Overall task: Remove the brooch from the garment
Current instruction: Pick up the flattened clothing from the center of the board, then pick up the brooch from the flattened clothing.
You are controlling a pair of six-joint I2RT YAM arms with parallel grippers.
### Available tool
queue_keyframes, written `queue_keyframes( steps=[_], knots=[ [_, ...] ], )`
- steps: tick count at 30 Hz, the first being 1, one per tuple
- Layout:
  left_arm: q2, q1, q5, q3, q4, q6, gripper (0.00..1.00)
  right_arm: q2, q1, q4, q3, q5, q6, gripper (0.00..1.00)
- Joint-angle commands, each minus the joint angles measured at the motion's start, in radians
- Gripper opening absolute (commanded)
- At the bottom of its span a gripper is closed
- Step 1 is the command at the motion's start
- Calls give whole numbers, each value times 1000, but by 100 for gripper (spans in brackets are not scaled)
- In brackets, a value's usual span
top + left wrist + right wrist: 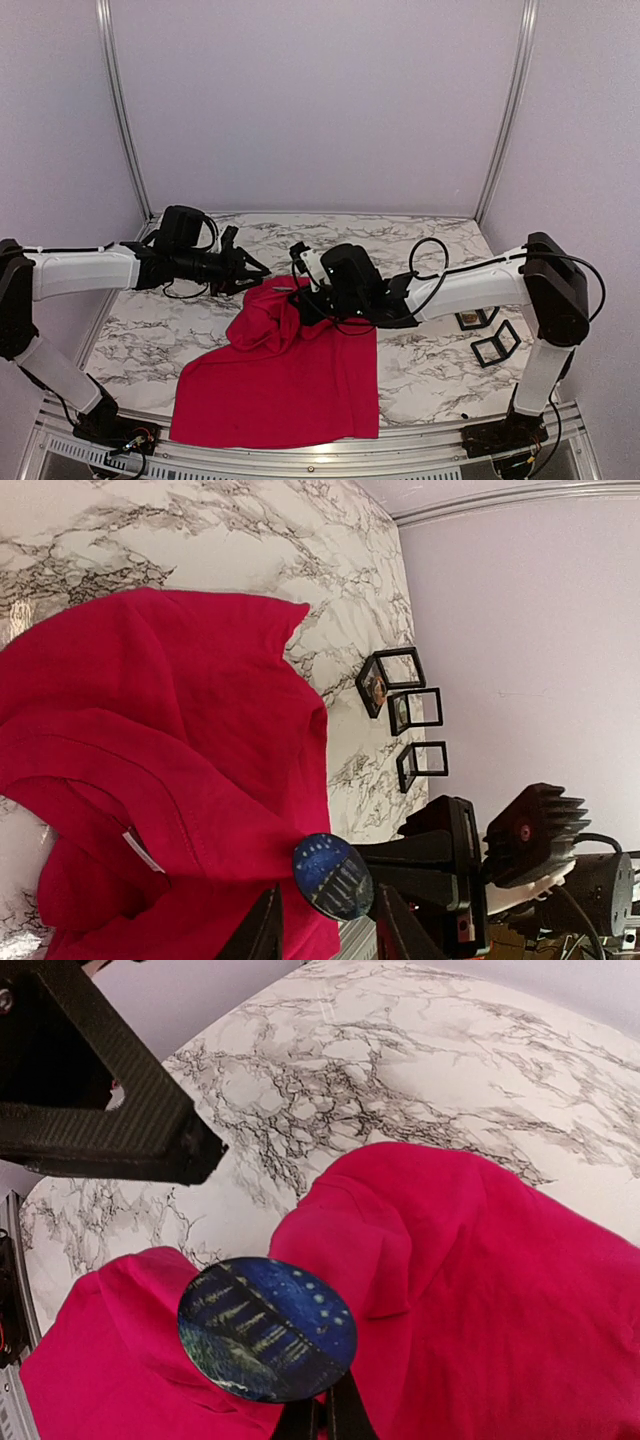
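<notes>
Left of three black frames (395, 712), right pincer (322, 1415) pinches brooch (267, 1328) above garment (480, 1290) (left pincer (250, 264) gapes empty).

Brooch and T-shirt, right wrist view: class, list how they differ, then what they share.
The brooch is dark blue with a painted pattern; the T-shirt is plain red. The brooch is a flat round disc; the T-shirt lies crumpled in folds. The brooch is far smaller than the T-shirt. They share nothing plain.
</notes>
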Motion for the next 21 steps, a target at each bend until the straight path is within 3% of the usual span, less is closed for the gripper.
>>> queue_keyframes(
  steps=[1,6,11,21],
  knots=[
    [-99,1,-127,92,-247,340,32,-50,6,-42,45,-9,-11,0],
    [-133,-48,-271,167,-398,640,29,-65,5,-61,53,-24,-24,0],
    [-155,-149,-442,168,-415,854,36,-74,6,-75,66,-94,-55,0],
    [-194,-287,-626,95,-342,1056,35,-60,-6,-91,94,-149,-50,0]
  ],
)
